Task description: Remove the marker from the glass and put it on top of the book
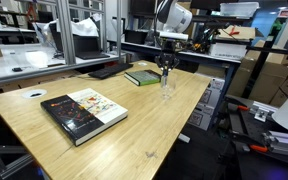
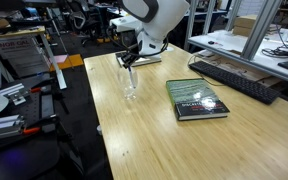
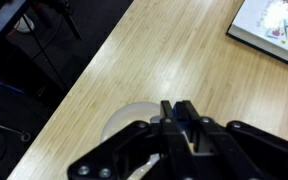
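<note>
The clear glass (image 1: 167,90) stands on the wooden table, near its far edge; it also shows in the other exterior view (image 2: 130,87) and as a pale round rim in the wrist view (image 3: 127,124). My gripper (image 1: 166,64) (image 2: 131,60) hangs straight above the glass. In the wrist view its fingers (image 3: 178,107) are shut on the dark bluish marker (image 3: 179,114). The marker (image 1: 166,74) points down toward the glass mouth; I cannot tell whether its tip is still inside. The thin green book (image 1: 142,77) lies flat just beside the glass.
A larger thick black-and-white book (image 1: 84,112) (image 2: 196,100) (image 3: 274,30) with colourful pictures lies nearer the table's middle. A keyboard (image 2: 234,78) lies on the same table. The table edge (image 3: 74,100) drops off close to the glass.
</note>
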`<action>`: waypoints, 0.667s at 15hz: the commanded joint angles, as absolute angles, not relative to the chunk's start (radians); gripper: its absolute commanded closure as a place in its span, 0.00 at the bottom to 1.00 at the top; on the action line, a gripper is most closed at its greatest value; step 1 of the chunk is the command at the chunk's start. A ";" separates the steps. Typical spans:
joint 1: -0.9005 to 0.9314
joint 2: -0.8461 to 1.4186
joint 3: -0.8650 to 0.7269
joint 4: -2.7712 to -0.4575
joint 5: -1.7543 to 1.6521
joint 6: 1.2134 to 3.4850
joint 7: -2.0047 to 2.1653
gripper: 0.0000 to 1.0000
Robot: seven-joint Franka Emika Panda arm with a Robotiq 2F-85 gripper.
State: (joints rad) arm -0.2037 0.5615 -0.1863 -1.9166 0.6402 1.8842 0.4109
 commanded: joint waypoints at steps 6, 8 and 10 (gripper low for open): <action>-0.216 0.548 -0.189 -1.899 0.637 1.855 0.423 0.97; -0.216 0.548 -0.190 -1.897 0.631 1.846 0.425 0.97; -0.214 0.548 -0.192 -1.899 0.630 1.854 0.427 0.97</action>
State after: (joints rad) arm -0.2047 0.5574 -0.1925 -1.9061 0.6382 1.8796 0.4135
